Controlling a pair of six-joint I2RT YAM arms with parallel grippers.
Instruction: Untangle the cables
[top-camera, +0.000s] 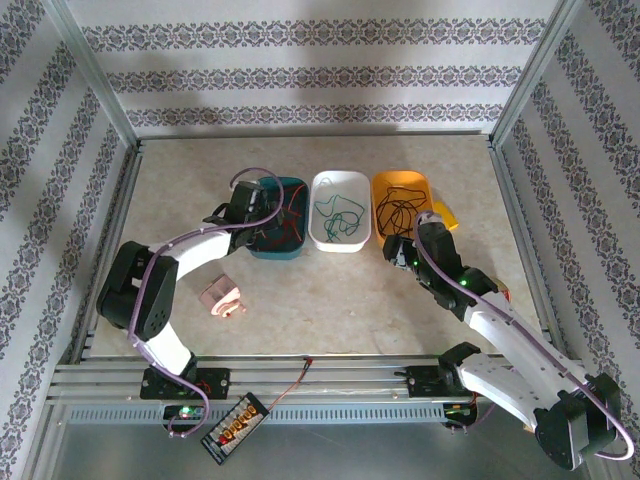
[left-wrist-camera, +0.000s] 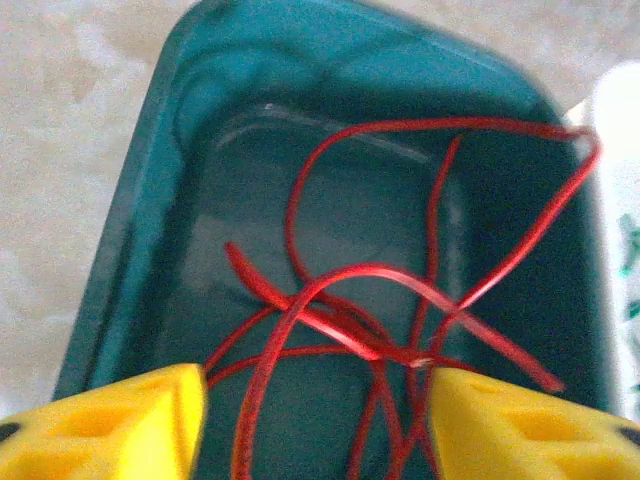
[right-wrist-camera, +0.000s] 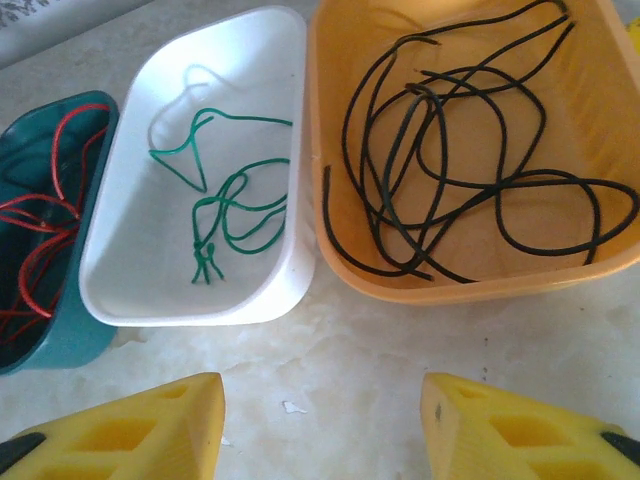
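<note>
Left tool (left-wrist-camera: 320, 425) hangs right over the teal tub (left-wrist-camera: 130, 230), yellow fingers (left-wrist-camera: 120, 425) spread wide with nothing pinched. The red cables (left-wrist-camera: 340, 320) lie loose in that tub, looping and crossing on its floor, a few strands running through the gap between the fingers. Right tool (right-wrist-camera: 322, 420) is parted too, over bare desk (right-wrist-camera: 400, 340) at six o'clock of the tubs, gripping nothing.

Three tubs sit in a row. The white tub (right-wrist-camera: 130, 290) is in the middle and holds the green cables (right-wrist-camera: 207, 250), thin and knotted low down. At its three o'clock is the orange tub (right-wrist-camera: 470, 290), full of black cables (right-wrist-camera: 430, 100) in overlapping loops. The white and orange tubs press rim to rim.

From above, a pink-brown piece (top-camera: 222, 298) lies on the desk at seven o'clock of the teal tub. A small yellow item (top-camera: 447, 215) sits just at three o'clock of the orange tub.
</note>
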